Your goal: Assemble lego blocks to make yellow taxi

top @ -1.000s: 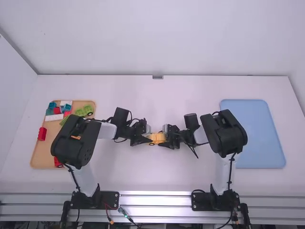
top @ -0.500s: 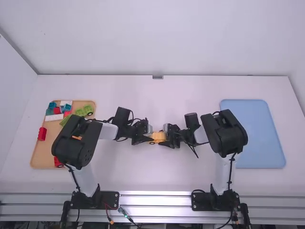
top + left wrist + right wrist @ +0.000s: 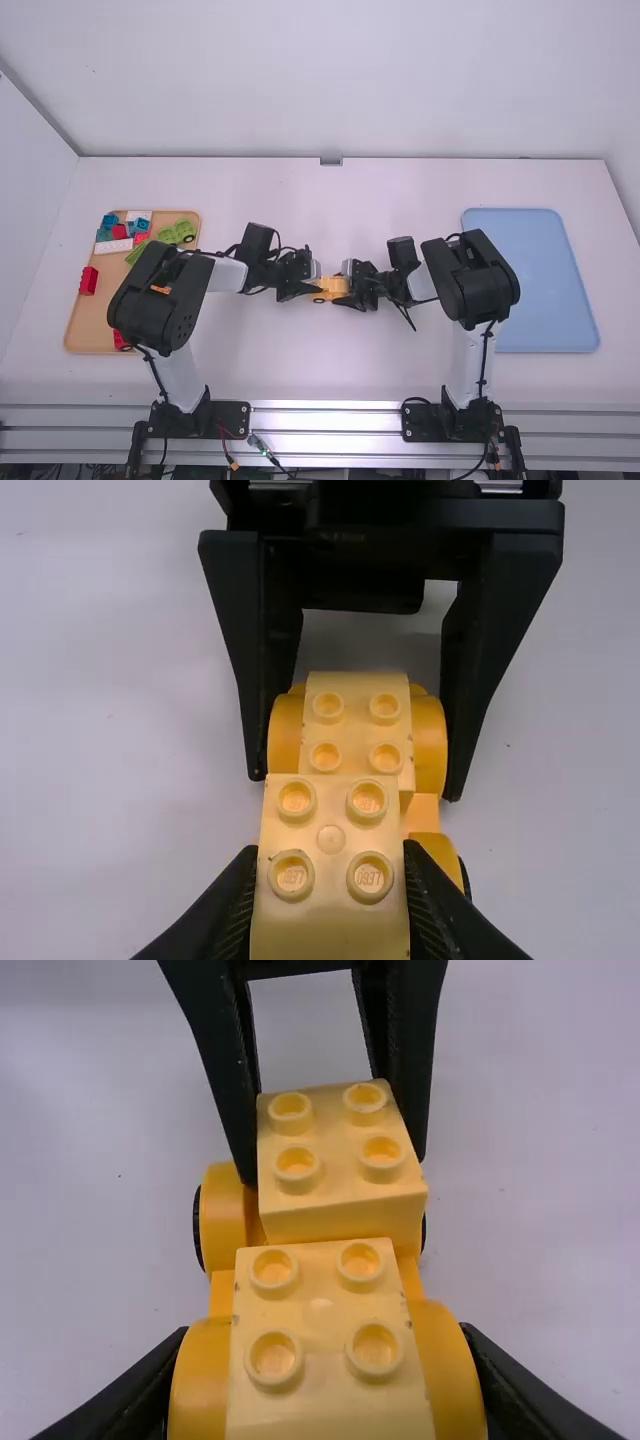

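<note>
One yellow car (image 3: 333, 284): over mid-surface (image 3: 320, 375), between both grippers; resting or lifted, can't tell
Left gripper (image 3: 313, 290): jaws clenched on sides of upper block (image 3: 331, 825)
Right gripper (image 3: 348, 293): jaws closed in on car's rounded fenders (image 3: 285, 732), one per side, second block (image 3: 357, 720) between fenders
Upper block: yellow, four studs up, on car's other end; sits a bit askew to second block, right wrist view
Second block: yellow, four studs up, right next to upper block
Tyre (image 3: 197, 1228): black, outside fender near left gripper
Tan tray (image 3: 88, 328): left side of surface, partly under left arm (image 3: 158, 295)
Tray blocks: green blocks (image 3: 178, 232), white block (image 3: 114, 246), blue block (image 3: 110, 220), red block (image 3: 88, 281) at left rim
Blue tray (image 3: 535, 280): right side of surface, beyond right arm (image 3: 470, 280)
</note>
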